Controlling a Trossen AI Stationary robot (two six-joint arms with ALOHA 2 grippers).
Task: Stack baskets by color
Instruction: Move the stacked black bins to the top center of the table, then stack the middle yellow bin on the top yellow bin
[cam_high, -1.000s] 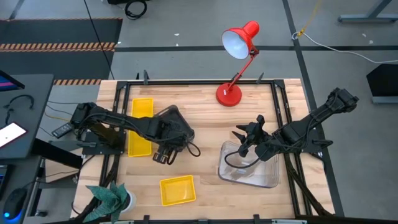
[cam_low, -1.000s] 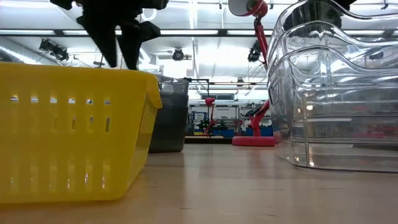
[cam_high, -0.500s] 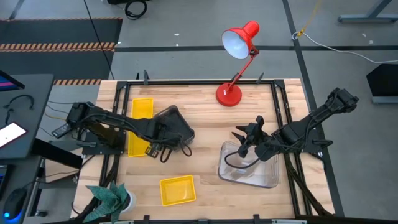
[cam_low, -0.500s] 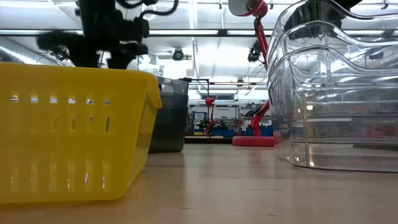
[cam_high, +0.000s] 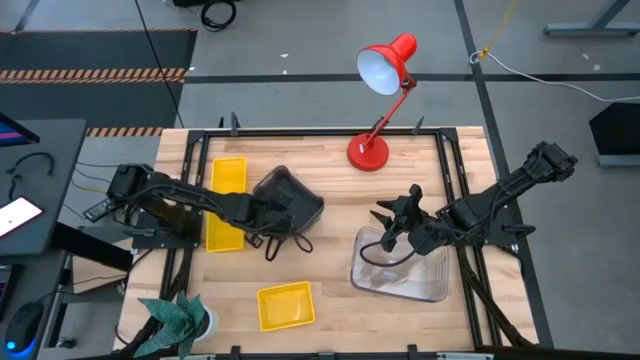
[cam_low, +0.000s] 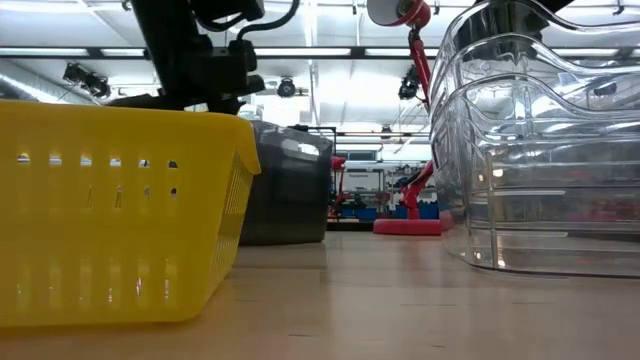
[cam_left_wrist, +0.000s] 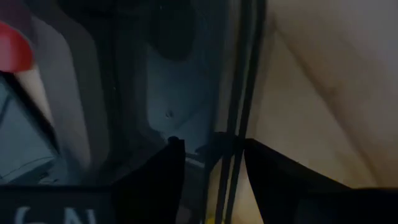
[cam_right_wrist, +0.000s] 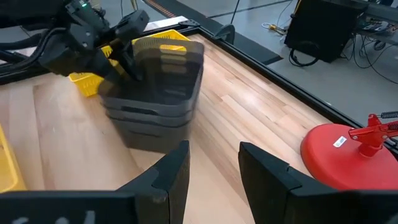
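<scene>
Basically, the grey baskets (cam_high: 292, 203) at tabletop centre are being clamped by the left end effector (cam_high: 262, 222) at their nine-o'clock rim; light, stiff, slippery. Right end effector (cam_high: 390, 228) is spread.

table (cam_high: 330, 180): wood | on it: yellow baskets (cam_high: 227, 203), (cam_high: 285, 305) | grey stack (cam_high: 290, 203) | clear stack (cam_high: 400, 268) | lamp base (cam_high: 367, 152)

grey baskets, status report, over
Left gripper at the grey baskets, jaws over one wall. Right gripper above the clear baskets, jaws open, empty. Nothing in the way.
</scene>
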